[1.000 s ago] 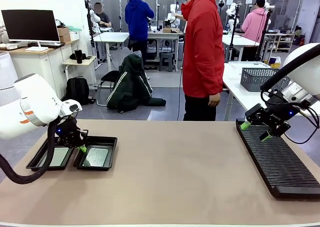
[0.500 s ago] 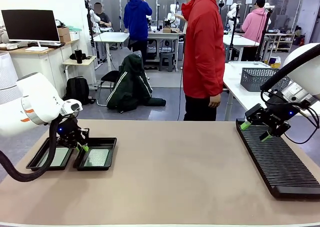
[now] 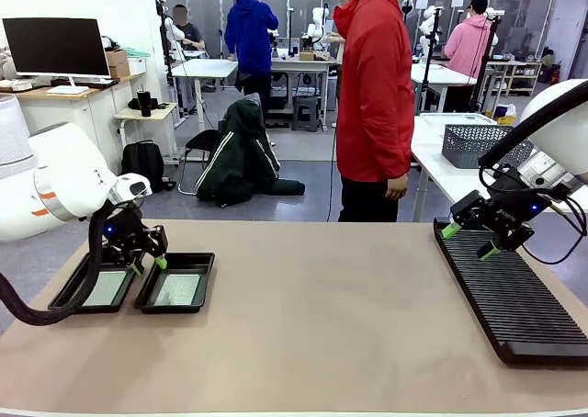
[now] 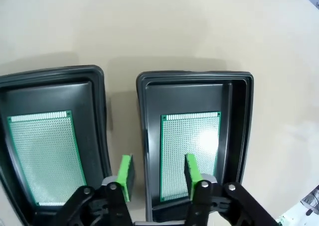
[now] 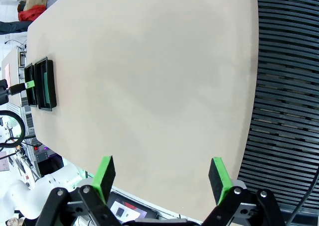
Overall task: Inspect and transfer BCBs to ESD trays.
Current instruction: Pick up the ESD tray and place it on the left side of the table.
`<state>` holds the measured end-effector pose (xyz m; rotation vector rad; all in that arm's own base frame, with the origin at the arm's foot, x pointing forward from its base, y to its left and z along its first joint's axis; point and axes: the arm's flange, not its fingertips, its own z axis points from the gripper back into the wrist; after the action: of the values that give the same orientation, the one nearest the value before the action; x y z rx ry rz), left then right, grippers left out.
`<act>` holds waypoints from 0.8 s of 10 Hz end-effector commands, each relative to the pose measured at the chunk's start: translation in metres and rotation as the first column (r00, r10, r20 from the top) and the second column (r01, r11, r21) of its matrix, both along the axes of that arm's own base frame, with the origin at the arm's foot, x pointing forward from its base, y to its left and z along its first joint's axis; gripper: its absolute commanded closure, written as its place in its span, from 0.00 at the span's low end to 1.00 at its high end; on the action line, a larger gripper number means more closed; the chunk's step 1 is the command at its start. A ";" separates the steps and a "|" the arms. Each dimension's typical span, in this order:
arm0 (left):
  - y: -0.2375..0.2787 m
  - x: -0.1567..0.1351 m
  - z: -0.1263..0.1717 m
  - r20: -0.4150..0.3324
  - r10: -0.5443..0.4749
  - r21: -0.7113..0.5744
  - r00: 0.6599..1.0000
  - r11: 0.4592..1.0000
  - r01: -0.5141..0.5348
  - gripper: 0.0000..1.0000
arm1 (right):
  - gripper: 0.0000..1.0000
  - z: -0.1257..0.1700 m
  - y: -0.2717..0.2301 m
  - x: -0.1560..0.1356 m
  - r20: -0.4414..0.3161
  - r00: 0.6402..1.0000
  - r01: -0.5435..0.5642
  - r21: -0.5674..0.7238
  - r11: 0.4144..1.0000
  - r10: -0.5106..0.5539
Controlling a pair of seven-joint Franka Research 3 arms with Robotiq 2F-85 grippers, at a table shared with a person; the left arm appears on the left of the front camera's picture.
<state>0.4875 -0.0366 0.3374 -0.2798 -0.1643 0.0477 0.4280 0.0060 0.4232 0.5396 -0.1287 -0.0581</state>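
Note:
Two black ESD trays stand side by side at the table's left, the left tray (image 3: 66, 296) (image 4: 60, 72) and the right tray (image 3: 200, 272) (image 4: 194, 77). A pale green BCB lies flat in each: one (image 3: 107, 288) (image 4: 42, 156) in the left tray, one (image 3: 177, 289) (image 4: 192, 134) in the right. My left gripper (image 3: 147, 264) (image 4: 157, 169) hovers just above the rims where the trays meet, open, with nothing between its green pads. My right gripper (image 3: 470, 240) (image 5: 162, 173) hangs open and empty over the far end of the long black ribbed rack (image 3: 514, 298) (image 5: 284, 86).
A person in a red hoodie (image 3: 374, 95) stands at the far side of the table, hands off it. A dark mesh basket (image 3: 473, 144) sits on the white table behind the rack. Bare beige tabletop (image 3: 322, 316) lies between the trays and the rack.
My left gripper has opened and lifted slightly up from the right tray, where the board now lies free. The right arm has not moved.

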 end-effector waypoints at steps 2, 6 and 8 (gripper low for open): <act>-0.007 -0.013 0.036 -0.009 -0.002 0.086 1.000 0.996 0.003 0.24 | 0.00 0.001 0.002 0.001 -0.009 1.000 0.023 0.006 1.000 -0.023; -0.026 -0.014 0.080 -0.055 -0.013 0.213 0.998 0.977 0.025 0.00 | 0.00 0.001 0.002 0.001 -0.009 1.000 0.023 0.006 1.000 -0.023; -0.030 -0.011 0.090 -0.077 -0.022 0.234 0.997 0.972 0.040 0.00 | 0.00 0.001 0.002 0.001 -0.009 1.000 0.023 0.006 1.000 -0.023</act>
<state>0.4719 -0.0675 0.4236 -0.0699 -0.1122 -0.0011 0.4280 0.0060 0.4231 0.5396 -0.1286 -0.0581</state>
